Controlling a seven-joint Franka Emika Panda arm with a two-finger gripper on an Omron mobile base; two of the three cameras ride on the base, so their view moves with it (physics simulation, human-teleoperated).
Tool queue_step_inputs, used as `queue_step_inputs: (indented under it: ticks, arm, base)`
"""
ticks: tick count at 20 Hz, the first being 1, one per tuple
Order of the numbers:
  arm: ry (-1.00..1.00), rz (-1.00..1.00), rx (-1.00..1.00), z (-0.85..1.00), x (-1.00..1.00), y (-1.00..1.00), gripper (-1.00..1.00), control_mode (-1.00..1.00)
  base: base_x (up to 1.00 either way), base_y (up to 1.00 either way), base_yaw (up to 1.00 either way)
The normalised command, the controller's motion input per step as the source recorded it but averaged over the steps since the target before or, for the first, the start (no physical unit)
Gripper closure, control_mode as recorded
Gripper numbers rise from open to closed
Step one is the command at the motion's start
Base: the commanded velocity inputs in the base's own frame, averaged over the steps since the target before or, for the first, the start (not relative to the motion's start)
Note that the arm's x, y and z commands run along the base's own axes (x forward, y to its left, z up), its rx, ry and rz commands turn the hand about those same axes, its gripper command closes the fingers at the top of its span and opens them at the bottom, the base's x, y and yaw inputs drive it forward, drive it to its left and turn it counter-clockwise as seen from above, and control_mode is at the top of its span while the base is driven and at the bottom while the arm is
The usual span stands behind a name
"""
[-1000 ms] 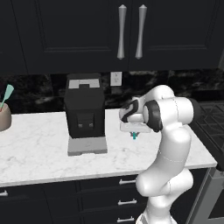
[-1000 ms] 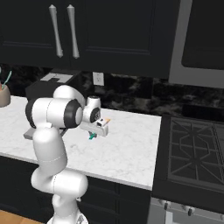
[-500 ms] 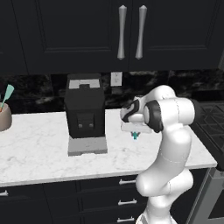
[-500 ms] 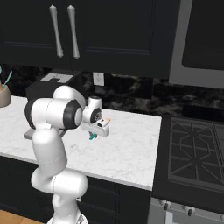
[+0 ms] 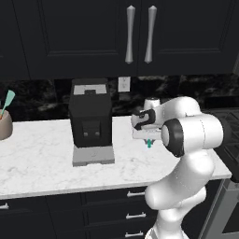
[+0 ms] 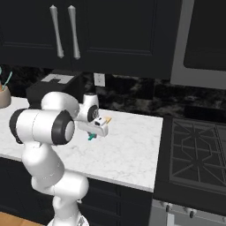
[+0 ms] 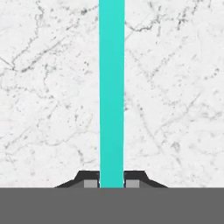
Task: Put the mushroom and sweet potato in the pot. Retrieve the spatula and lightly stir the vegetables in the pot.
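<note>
spatula [image 7: 111, 87] between closed jaws, blade end cut off

No readable text, label, brand, number or sign being shown on any surface.

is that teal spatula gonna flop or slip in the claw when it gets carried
Probably stiff: the spatula handle runs dead straight. It looks slim, so likely light. Its smooth surface could slip or pivot between the claw fingertips, which pinch it at one narrow spot.
</note>
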Motion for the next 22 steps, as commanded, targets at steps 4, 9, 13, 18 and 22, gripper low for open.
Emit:
queue_step_inputs:
  ticks: [4,9,13,18,22]
  arm:
    - [0.00,0.00,0.03,0.29,-0.15,-0.23,1.00,-1.00]
    - [0.00,0.00,0.01,0.10,-0.04,0.00,1.00,-1.00]
    - [0.00,0.00,0.00,0.68,-0.32,0.00,1.00,-1.00]
    - [-0.01,0.03,0.00,0.70,-0.52,0.00,1.00,-1.00]
    - [-0.01,0.06,0.00,0.36,-0.70,0.00,1.00,-1.00]
  base:
    - [0.00,0.00,0.00]
    - [0.00,0.00,0.00]
    - [0.00,0.00,0.00]
    - [0.00,0.00,0.00]
    - [0.00,0.00,0.00]
